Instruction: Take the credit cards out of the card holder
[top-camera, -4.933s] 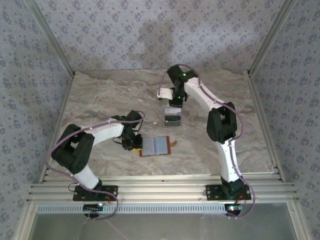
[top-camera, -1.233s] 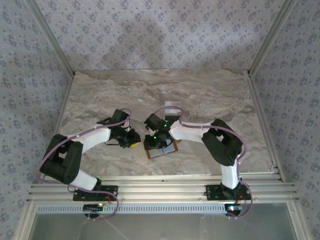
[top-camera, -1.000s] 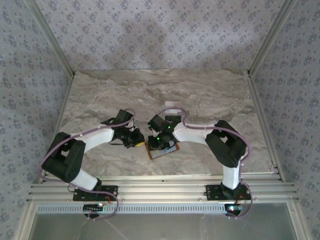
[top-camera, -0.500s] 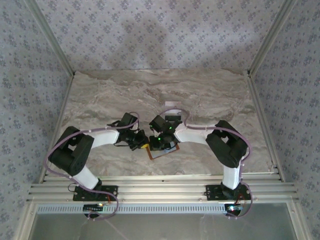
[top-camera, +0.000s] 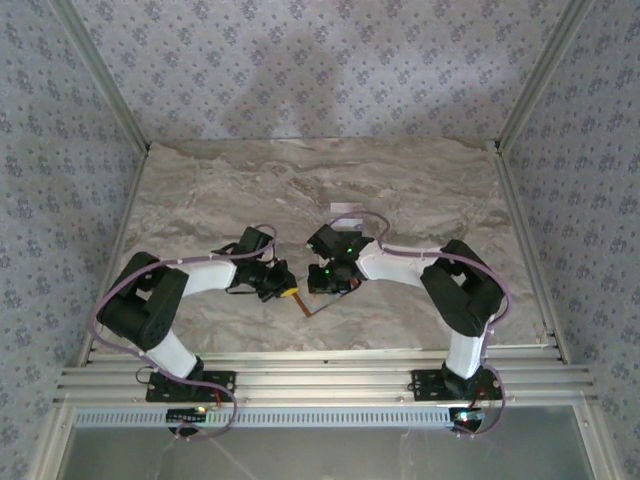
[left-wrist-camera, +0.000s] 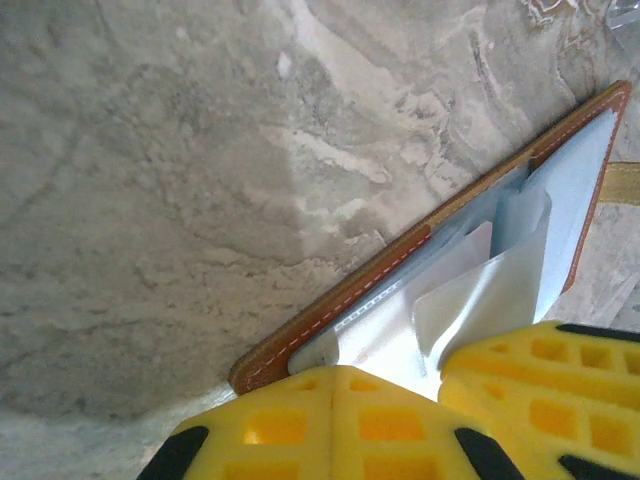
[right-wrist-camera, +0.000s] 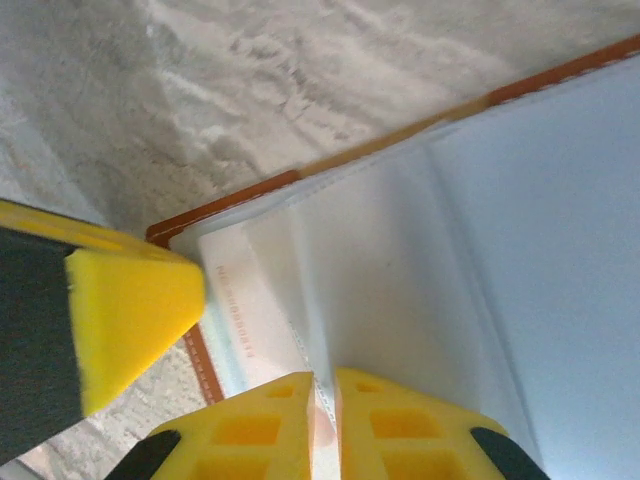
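Pale card (right-wrist-camera: 245, 300), thin, stiff and smooth, tucked in the grey-blue lining of the wallet (left-wrist-camera: 340, 305), directly ahead of the right pincer (right-wrist-camera: 324, 385), long side slanting away to its left. Narrow there, almost together, not yet nipping the card's near edge. Farther from the card, the left pincer (left-wrist-camera: 435, 390), seemingly clamped tight on the wallet's near end. Orange-brown leather rim, pale stitching, soft. Underneath, matte veined stone table (left-wrist-camera: 150, 150).

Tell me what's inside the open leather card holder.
Grey-blue lining and a pale silvery-white card in a pocket of the orange-brown leather card holder. Any second card beneath is hidden; the left claw's yellow fingers cover the near end.
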